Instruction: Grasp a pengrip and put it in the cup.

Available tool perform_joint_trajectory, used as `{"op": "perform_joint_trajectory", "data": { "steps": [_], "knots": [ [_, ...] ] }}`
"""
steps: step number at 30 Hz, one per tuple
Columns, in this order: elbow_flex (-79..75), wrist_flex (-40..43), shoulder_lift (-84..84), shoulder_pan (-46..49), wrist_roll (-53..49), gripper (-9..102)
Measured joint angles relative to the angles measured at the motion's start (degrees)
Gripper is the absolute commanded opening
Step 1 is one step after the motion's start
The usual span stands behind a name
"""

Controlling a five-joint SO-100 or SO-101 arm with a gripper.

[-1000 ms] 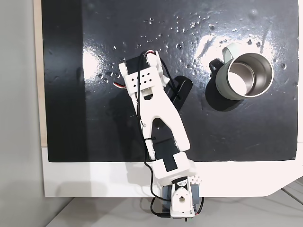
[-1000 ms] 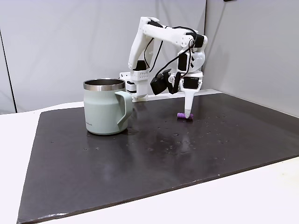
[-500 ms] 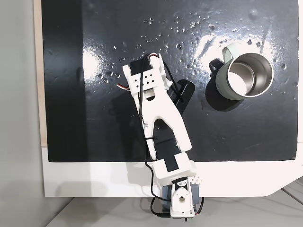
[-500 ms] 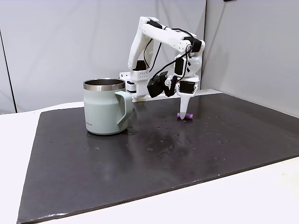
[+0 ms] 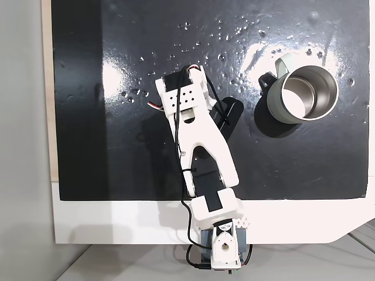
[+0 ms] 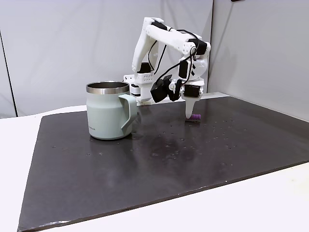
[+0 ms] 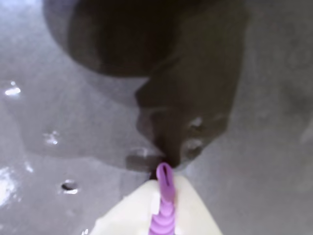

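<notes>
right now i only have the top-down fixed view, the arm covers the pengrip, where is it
Observer: In the side fixed view the pengrip lies on the black mat, right at the gripper tip.
Operator: are the fingers on it
Observer: In the wrist view the pengrip runs along the pale finger; I cannot tell if it is clamped.
Operator: is the cup close to it
Observer: No. In the side view the cup stands well apart to the left of the gripper, upright, handle towards the arm.
</notes>
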Motion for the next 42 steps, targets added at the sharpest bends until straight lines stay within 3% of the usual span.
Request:
{"op": "perform_joint_trajectory", "data": {
  "steps": [11, 23, 31, 42],
  "knots": [
    [-3.1, 10.1, 13.6, 2.8, -5.5, 0],
    [-7.7, 22.0, 30.8, 17.8, -25.6, 0],
    [-15.4, 22.5, 32.8, 30.8, -41.4, 0],
    [-27.2, 19.4, 22.4, 44.4, -57.4, 0]
  ]
}}
